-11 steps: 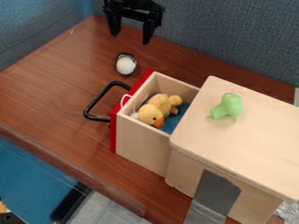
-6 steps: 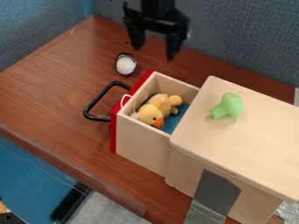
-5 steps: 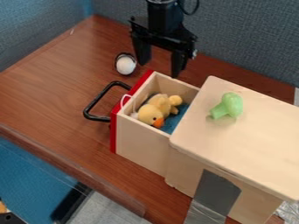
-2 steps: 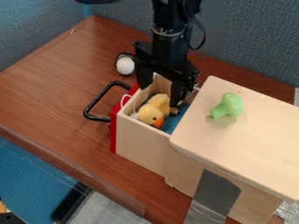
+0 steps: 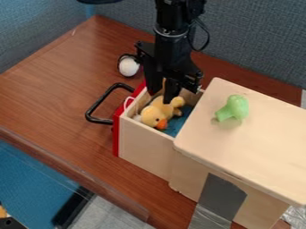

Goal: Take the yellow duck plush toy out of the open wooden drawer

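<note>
The gripper [image 5: 161, 97] points down into the open drawer from the upper middle of the view, its fingers drawn close together on the yellow plush duck [image 5: 153, 115]. The duck lies in the drawer, its orange beak toward the lower right and its back and tail near the fingertips. The wooden drawer [image 5: 146, 145] has a red front and a black handle [image 5: 95, 103] on its left. Part of the duck's back and the drawer's far wall are hidden behind the gripper.
Right of the drawer stands the wooden cabinet [image 5: 239, 147], a light green toy [image 5: 233, 108] on its top. A white round object with a dark rim [image 5: 128, 66] sits just left of the gripper. A grey-blue partition [image 5: 257, 40] rises behind the table [image 5: 60, 85].
From the top of the view, the gripper has moved right and over the drawer. Its fingers, wide apart before, have drawn together at the duck, which has shifted slightly.
</note>
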{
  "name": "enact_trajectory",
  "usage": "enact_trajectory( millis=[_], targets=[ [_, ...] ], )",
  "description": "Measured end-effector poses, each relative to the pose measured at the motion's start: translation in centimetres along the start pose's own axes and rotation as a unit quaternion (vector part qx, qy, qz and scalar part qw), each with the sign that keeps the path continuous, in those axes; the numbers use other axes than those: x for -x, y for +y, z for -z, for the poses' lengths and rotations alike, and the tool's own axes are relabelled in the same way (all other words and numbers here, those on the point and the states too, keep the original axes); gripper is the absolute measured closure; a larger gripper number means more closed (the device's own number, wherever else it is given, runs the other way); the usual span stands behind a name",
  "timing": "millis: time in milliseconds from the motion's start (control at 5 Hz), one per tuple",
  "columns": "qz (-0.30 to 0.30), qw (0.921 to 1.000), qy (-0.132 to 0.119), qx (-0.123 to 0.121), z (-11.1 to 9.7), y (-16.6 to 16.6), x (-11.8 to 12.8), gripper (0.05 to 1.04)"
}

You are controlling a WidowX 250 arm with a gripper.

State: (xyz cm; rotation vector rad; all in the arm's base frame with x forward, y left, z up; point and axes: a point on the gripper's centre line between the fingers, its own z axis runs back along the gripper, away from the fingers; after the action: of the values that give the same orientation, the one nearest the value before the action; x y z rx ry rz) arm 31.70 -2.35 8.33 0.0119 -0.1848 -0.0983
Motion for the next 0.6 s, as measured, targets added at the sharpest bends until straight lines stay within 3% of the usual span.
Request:
enact_trajectory(
  millis=[200, 400, 600],
  targets=[
    [-0.004, 0.9999, 0.009, -0.001, 0.60, 0.03, 0.09, 0.941],
    [-0.012, 0.9999, 0.011, -0.002, 0.69, 0.04, 0.12, 1.002],
    [-0.017, 0.9998, 0.012, -0.002, 0.93, 0.01, -0.13, 0.846]
  ],
)
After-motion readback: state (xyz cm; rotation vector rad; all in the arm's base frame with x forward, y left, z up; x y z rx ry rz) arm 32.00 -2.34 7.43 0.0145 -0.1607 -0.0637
